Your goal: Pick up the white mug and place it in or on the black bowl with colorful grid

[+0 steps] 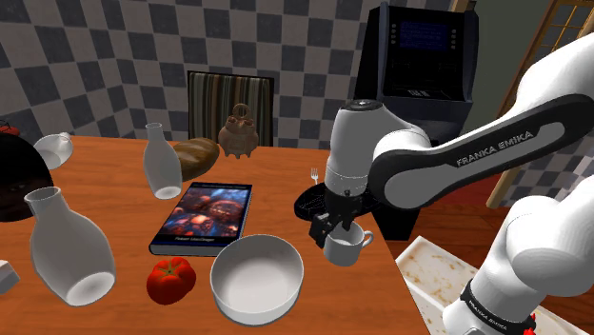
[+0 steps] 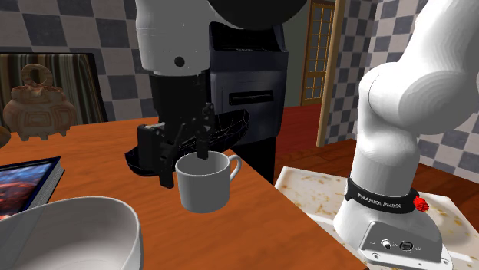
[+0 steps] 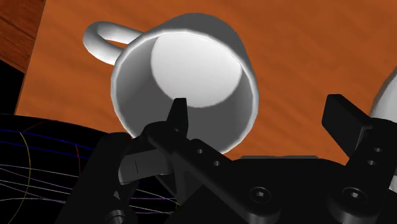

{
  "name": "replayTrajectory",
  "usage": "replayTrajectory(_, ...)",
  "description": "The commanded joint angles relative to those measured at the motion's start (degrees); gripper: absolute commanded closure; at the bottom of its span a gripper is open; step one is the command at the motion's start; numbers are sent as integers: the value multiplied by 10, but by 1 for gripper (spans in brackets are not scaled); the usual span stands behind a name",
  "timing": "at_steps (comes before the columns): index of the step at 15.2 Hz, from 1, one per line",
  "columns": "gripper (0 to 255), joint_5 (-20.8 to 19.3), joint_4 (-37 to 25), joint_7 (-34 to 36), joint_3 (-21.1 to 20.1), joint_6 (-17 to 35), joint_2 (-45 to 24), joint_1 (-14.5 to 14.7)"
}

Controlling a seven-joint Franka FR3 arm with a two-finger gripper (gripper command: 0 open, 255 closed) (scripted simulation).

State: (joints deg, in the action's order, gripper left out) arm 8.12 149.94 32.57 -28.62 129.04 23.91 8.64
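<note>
Table: an orange-brown wooden top point(image 1: 276, 167) that carries everything below except the tray.
Arm: white, with dark joints point(image 1: 447, 167). It bends down over the table's edge nearest the stand.
Tray: a white tray point(image 1: 433, 276) flecked with brown sits beside the table, near the stand.
Large bowl: a white bowl point(image 1: 257, 312) stands at the front of the table, and its inside shows plain white.
Vases: a big white vase point(image 1: 69, 249) leans at the shoulder view's left. A slimmer white vase point(image 1: 162, 164) stands further back.
Book: a picture-cover book point(image 1: 203, 217) lies flat between the vases and the arm.
Black bowl: a black bowl crossed by thin coloured lines point(image 1: 305, 202) sits under the arm's wrist. The wrist view shows only its dark inside with the grid lines.
Mug: the white mug point(image 1: 345, 247) is upright, just beside the black bowl, on the side nearer the stand. Its handle points away from the large bowl, and its inside shows a bare white floor. Whether its base touches the table cannot be told.
Gripper: black point(image 3: 261, 108), right above the mug. Its fingers point(image 3: 180, 118) stand well apart (released, not clasping). One tip is over the mug's mouth and the other is outside its wall.
Small cup: a white cup point(image 1: 54, 148) sits at the far back, at the shoulder view's left.
</note>
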Motion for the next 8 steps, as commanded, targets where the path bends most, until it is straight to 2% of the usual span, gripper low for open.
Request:
replayTrajectory(1, 0, -3, 8, 4, -5, 19, -12, -2)
replayTrajectory(5, 0, -11, 22, 11, -14, 57, -37, -9)
replayTrajectory(8, 0, -12, 24, 13, -15, 63, -41, -10)
